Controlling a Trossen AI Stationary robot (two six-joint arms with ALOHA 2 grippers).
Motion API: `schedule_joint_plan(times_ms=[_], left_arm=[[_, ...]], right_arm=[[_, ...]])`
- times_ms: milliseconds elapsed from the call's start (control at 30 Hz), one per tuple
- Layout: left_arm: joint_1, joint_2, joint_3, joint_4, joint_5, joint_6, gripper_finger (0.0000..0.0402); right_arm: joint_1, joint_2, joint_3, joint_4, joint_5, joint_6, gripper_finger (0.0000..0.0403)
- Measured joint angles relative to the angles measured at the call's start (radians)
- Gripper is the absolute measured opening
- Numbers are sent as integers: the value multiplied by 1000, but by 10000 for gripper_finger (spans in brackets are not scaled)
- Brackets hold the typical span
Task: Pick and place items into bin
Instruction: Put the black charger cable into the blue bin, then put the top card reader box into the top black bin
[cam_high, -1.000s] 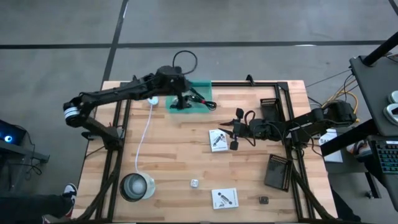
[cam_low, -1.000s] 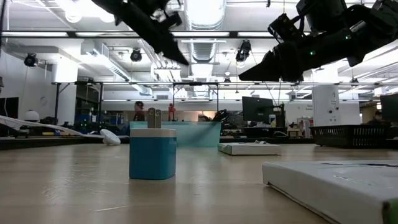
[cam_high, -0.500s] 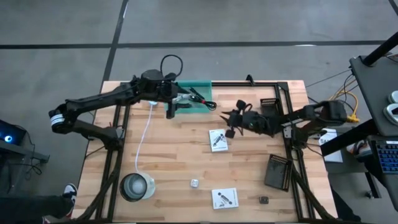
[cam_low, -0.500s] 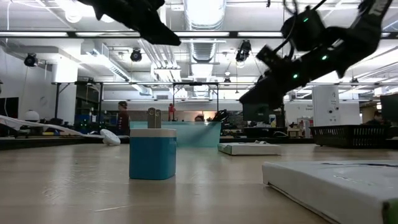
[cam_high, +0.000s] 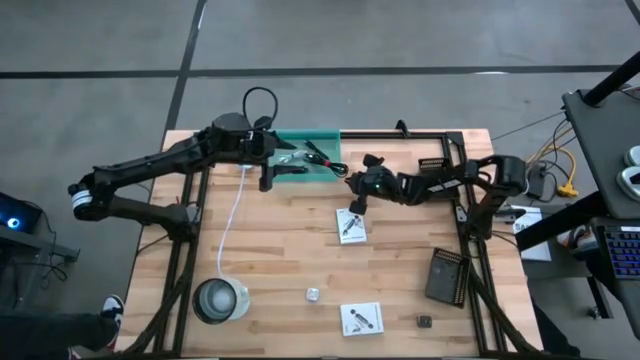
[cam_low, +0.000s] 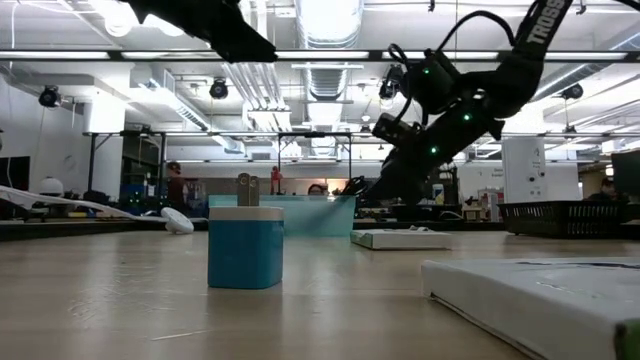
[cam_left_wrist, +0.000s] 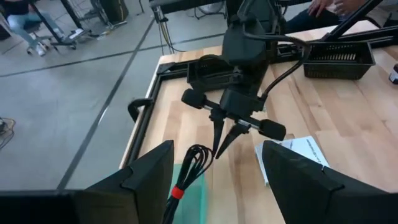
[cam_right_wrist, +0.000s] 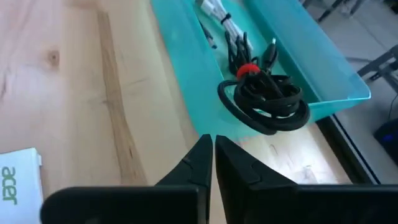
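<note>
The teal bin (cam_high: 322, 141) sits at the table's far edge, with white and black items inside. A black cable with a red tie (cam_right_wrist: 264, 99) lies draped over the bin's right rim. My right gripper (cam_high: 350, 198) is shut and hovers just right of the bin, with its fingertips (cam_right_wrist: 200, 149) pointing down near the cable coil. My left gripper (cam_high: 268, 176) is open at the bin's near left corner. A white printed card (cam_high: 350, 225) lies beneath my right gripper.
A second card (cam_high: 361, 318), a small silvery item (cam_high: 313, 294) and a small black item (cam_high: 424, 321) lie near the table's near edge. The clear round container (cam_high: 220, 300), white cord (cam_high: 232, 215) and black perforated basket (cam_high: 448, 275) also stand on the table.
My left gripper has drawn back from over the bin toward the table's left and now sits at the bin's near left corner. My right gripper has travelled left and toward the far edge, from beside the card to the bin's right end, turning as it went.
</note>
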Motion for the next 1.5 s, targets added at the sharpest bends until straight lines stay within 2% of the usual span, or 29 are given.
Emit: schedule_joint_plan(times_ms=[167,267,433,500,700,933,1067,1233,1500], left_arm=[[0,-13,-8,-5,0,-2,228],[0,-14,-8,-8,0,-3,228],[0,-12,-8,-11,0,-4,228],[0,-10,-8,-11,0,-4,228],[0,-10,-8,-15,0,-52,228],[-1,-9,-9,-40,0,-53,228],[-1,-9,-9,-44,0,-53,228],[-1,-27,-9,-69,0,-52,228],[-4,-159,-33,-239,-6,-55,228]], right_arm=[[-12,-3,40,-28,30,-21,9],[-30,-1,69,-26,28,-98,9],[-43,-4,124,78,23,-199,9],[-42,-6,150,59,-7,-215,8],[-48,-5,198,2,-119,-194,8],[-63,-8,239,-123,-22,-140,9],[-64,-9,264,-243,-23,-77,9],[-59,-47,256,-282,-29,-47,8],[-55,-106,213,-306,-33,-16,9]])
